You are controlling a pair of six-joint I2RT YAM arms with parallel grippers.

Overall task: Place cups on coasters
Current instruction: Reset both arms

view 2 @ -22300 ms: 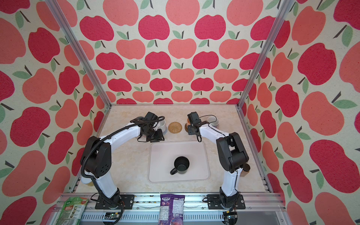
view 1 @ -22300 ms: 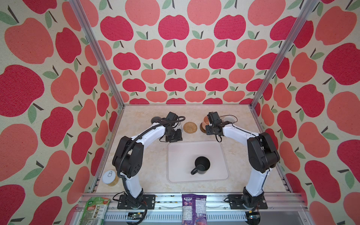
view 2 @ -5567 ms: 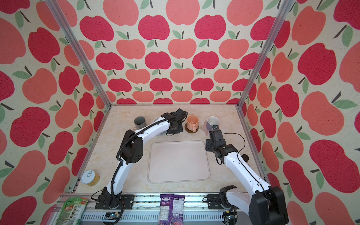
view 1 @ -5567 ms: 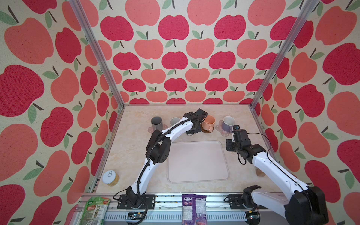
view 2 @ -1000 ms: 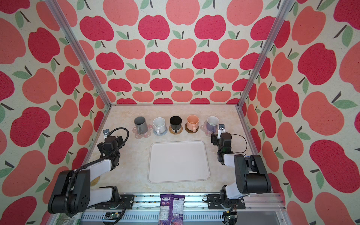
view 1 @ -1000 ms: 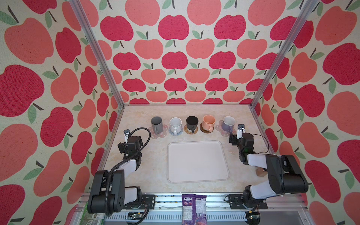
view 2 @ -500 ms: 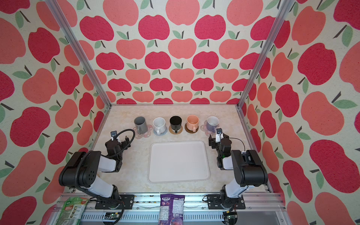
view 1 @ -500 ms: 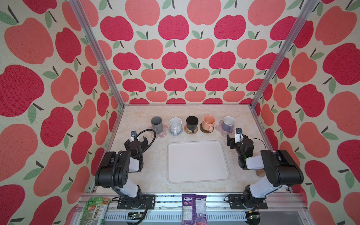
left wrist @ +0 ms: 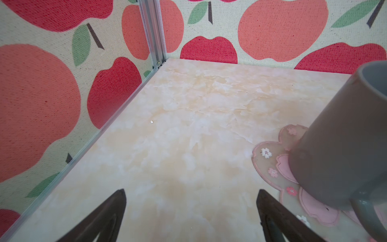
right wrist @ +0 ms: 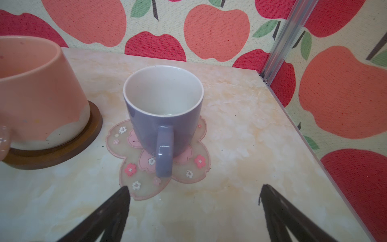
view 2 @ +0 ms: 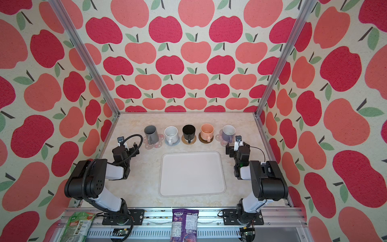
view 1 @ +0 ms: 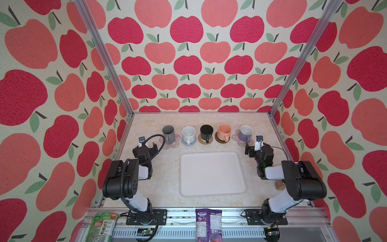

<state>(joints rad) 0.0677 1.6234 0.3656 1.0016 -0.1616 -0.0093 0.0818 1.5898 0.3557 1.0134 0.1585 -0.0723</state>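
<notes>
Counted, near to far: two snack packets at the front rail, green packet (view 1: pixel 102 227) and purple packet (view 1: pixel 208 224). Left arm (view 1: pixel 123 178) and right arm (view 1: pixel 301 180), both folded back. One pale tray (view 1: pixel 211 188) between them. Five cups in a far row, five coasters, one under each.

Paired as follows:
- grey cup (view 1: pixel 168 133) on pink flower coaster (view 1: pixel 177 138)
- white cup (view 1: pixel 188 134) on grey-blue coaster (view 1: pixel 194 142)
- black cup (view 1: pixel 206 131) on woven coaster (view 1: pixel 201 141)
- peach cup (view 1: pixel 224 131) on brown coaster (view 1: pixel 218 140)
- lavender cup (right wrist: pixel 163 109) on second flower coaster (right wrist: pixel 129 167)

All upright. Coasters mostly covered. Grey cup cut off in the left wrist view. Small tan object (view 1: pixel 279 185) beside the right arm, largely hidden, not identifiable.

Left gripper (left wrist: pixel 191 191): spread wide, holding nothing, above the table (left wrist: pixel 188 125) near the pink flower coaster. Right gripper (right wrist: pixel 194 187): wide apart, empty, facing the lavender cup's handle, clear of it.
</notes>
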